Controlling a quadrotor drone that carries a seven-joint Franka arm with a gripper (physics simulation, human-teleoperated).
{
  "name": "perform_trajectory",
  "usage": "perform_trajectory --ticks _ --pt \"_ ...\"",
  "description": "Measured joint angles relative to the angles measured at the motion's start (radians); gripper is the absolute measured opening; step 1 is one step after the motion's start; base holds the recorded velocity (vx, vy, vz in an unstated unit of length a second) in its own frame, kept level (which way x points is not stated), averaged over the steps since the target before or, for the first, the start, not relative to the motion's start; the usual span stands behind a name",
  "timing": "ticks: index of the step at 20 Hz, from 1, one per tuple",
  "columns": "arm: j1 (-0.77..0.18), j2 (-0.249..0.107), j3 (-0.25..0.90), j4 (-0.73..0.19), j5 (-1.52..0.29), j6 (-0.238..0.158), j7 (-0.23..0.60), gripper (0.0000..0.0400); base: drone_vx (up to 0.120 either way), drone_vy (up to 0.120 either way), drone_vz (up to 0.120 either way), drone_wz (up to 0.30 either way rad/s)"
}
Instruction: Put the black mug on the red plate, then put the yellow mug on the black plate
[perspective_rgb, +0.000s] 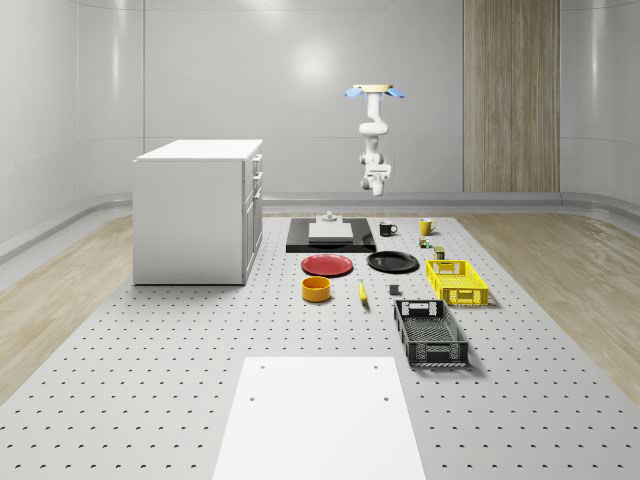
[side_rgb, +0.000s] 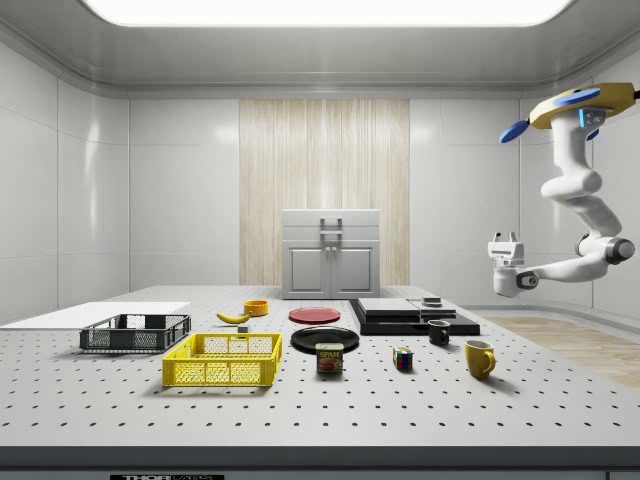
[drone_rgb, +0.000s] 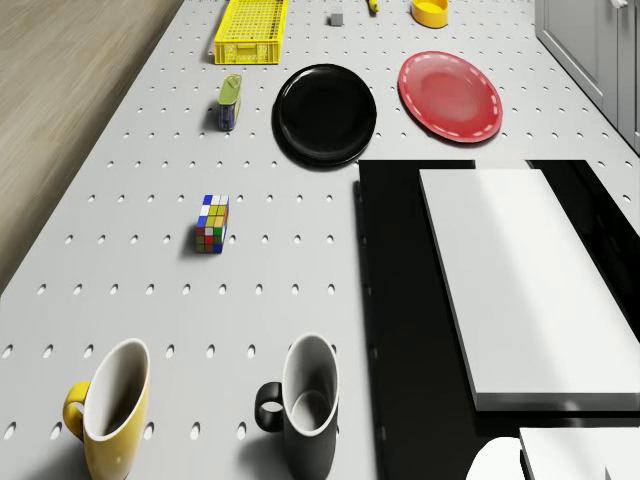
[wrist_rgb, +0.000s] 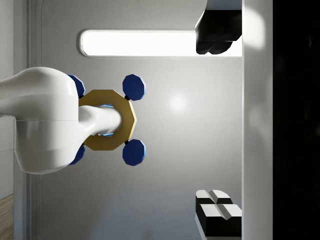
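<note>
The black mug (drone_rgb: 305, 410) and the yellow mug (drone_rgb: 110, 405) stand upright side by side near the table's far end, also seen as the black mug (perspective_rgb: 387, 229) and the yellow mug (perspective_rgb: 426, 227). The red plate (perspective_rgb: 327, 265) and the black plate (perspective_rgb: 392, 262) lie bare in front of them, with the red plate (drone_rgb: 450, 95) beside the black plate (drone_rgb: 325, 112). The drone (perspective_rgb: 375, 92) hovers high over the far end. My gripper (perspective_rgb: 376, 180) hangs in the air well above the mugs, open and holding nothing; it points up toward the drone (wrist_rgb: 107, 120), fingers (wrist_rgb: 215, 35) wide apart.
A black slab (perspective_rgb: 330, 240) carrying a white block lies beside the black mug. A white cabinet (perspective_rgb: 198, 210) stands at the whole-scene view's left. A yellow basket (perspective_rgb: 457, 281), black basket (perspective_rgb: 429, 333), yellow bowl (perspective_rgb: 317, 289), banana (perspective_rgb: 362, 291), Rubik's cube (drone_rgb: 212, 223) and can (drone_rgb: 229, 102) dot the table.
</note>
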Motion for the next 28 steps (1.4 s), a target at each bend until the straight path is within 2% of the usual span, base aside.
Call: perform_trajectory --ticks 4,9,28 --pt "-0.001 0.019 0.001 0.051 0.000 -0.029 0.000 0.0400 0.120 -0.120 0.000 0.000" --pt "-0.002 0.030 0.001 0.080 0.001 -0.043 -0.001 0.0400 0.120 -0.120 0.000 0.000" --pt "-0.004 0.027 0.003 0.086 0.000 -0.038 -0.002 0.0400 0.120 0.000 0.000 0.000"
